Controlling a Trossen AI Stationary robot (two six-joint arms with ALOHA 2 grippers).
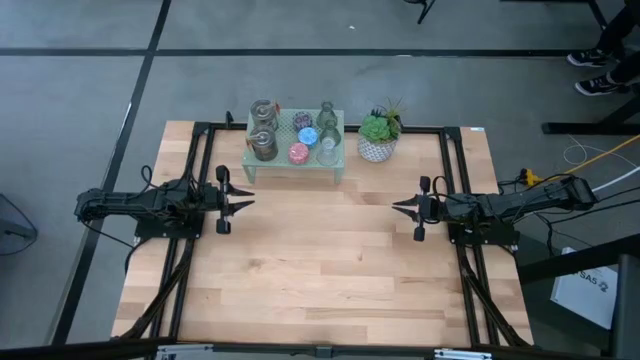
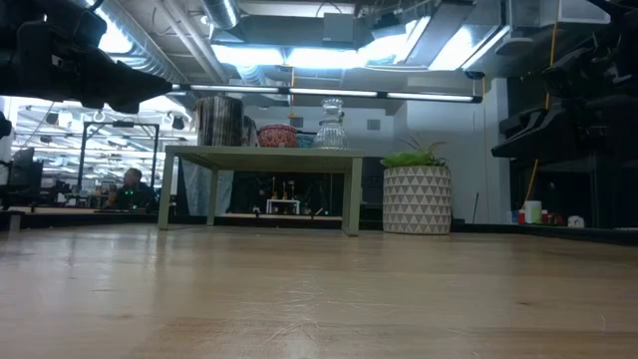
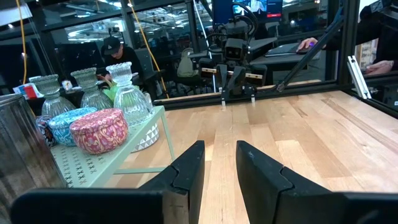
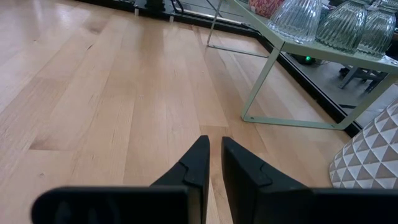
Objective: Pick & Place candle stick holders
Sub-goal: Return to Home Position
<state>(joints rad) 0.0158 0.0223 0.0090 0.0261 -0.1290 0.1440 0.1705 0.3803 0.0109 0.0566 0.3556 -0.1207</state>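
Both grippers hold nothing. The left gripper (image 1: 238, 202) hangs over the left side of the table (image 1: 320, 290) and points in toward the middle. Its two fingers (image 3: 186, 174) are a little apart, and bare wood shows between them. The right gripper (image 1: 405, 207) hangs over the right side and points at the left one. Only a thin gap shows between its fingers. The two grippers are well apart from each other, and the left one is near the stand.

All the candle stick holders (image 1: 298, 153) I can find sit on top of the mint-green stand (image 1: 295, 176) at the far side of the table. Two silver cans (image 1: 264, 142) stand at its left end. A pink tin (image 3: 99, 129) and a blue tin (image 3: 69, 123) sit close together in the middle. The clear glass holders (image 3: 132, 93) stand at the right end. Some holders hide behind others, so I cannot count them all. I see no holder on the wood of the table. A plant (image 1: 380, 135) in a white pot stands just beside the stand, on its right.

I think the picking and placing is done, or very nearly done. The step now looks like going to the resting spot, with nothing to carry. The next move needs no grabbing. Each arm only has to tuck in on its own side. It should stay clear of the stand so no glass gets bumped off.
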